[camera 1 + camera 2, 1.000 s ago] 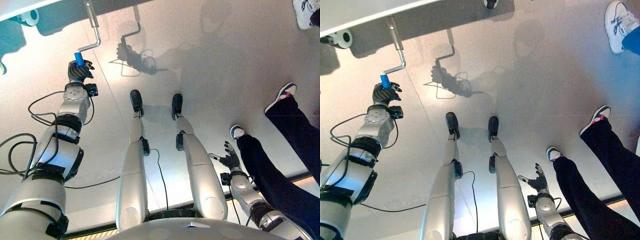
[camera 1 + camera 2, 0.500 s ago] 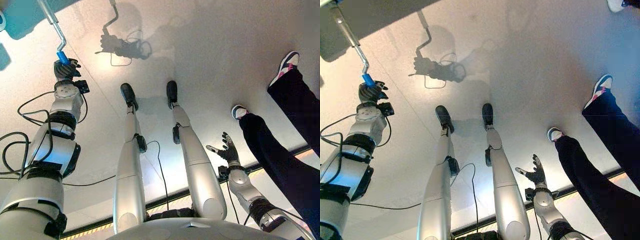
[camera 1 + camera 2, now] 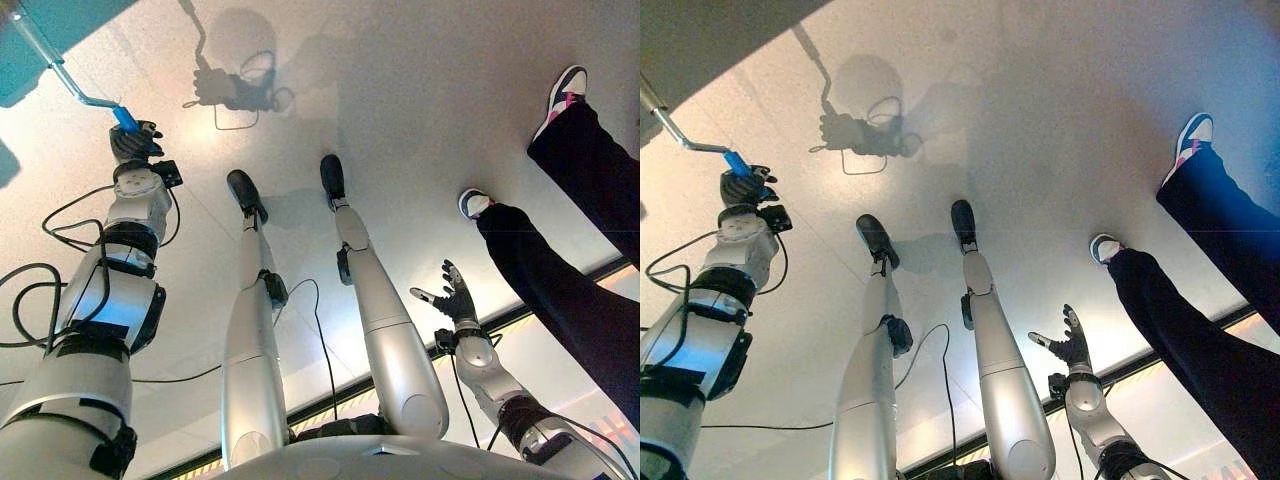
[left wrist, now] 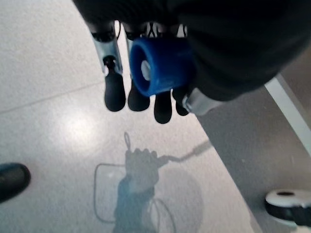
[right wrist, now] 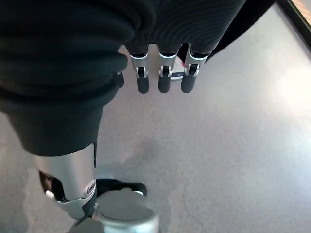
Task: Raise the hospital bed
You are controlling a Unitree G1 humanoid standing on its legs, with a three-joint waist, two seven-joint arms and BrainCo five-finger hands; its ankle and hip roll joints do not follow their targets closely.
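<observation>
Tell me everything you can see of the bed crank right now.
The crank is a bent silver metal rod ending in a blue plastic-looking grip. The rod runs out from under the bed's edge toward the floor, kinks sideways, then meets the grip. The left hand is shut round the grip; the left wrist view shows its round blue end with curled fingers beside it.

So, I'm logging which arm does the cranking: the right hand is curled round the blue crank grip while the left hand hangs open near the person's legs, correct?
Not quite: the hands are swapped. The left hand is curled round the blue crank grip, as the left wrist view shows. The right hand hangs open near the person's legs.
</observation>
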